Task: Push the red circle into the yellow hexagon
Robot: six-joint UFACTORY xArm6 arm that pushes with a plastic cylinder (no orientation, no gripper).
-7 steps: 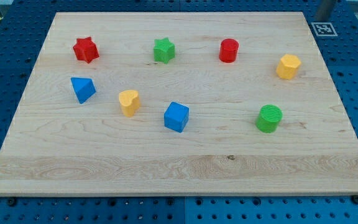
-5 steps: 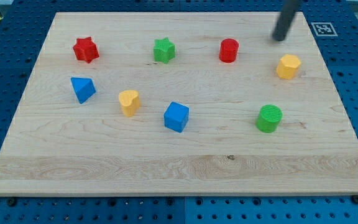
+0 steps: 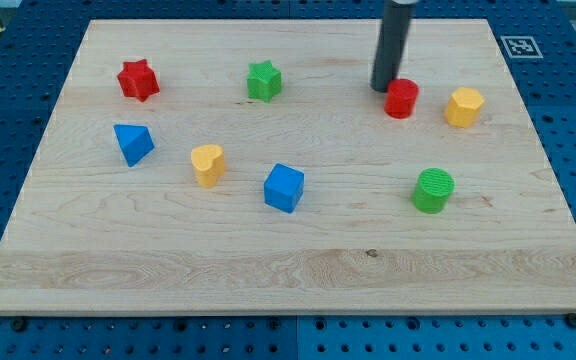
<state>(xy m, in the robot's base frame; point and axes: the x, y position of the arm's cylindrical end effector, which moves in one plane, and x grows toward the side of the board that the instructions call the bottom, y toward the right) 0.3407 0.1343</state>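
The red circle (image 3: 401, 99) is a short red cylinder on the wooden board, right of centre near the view's top. The yellow hexagon (image 3: 464, 106) sits to its right, with a small gap between them. My tip (image 3: 383, 87) is the lower end of a dark rod coming down from the view's top. It touches the red circle's upper left side.
Also on the board (image 3: 528, 220): a red star (image 3: 138, 80), a green star (image 3: 263, 80), a blue triangular block (image 3: 132, 143), a yellow heart (image 3: 207, 164), a blue cube (image 3: 284, 187) and a green cylinder (image 3: 433, 190). A marker tag (image 3: 520, 46) sits at the top right corner.
The rod came in from the top right, swung left across the board, and pushed the red circle right and slightly down, closer to the yellow hexagon. Other blocks have not moved.
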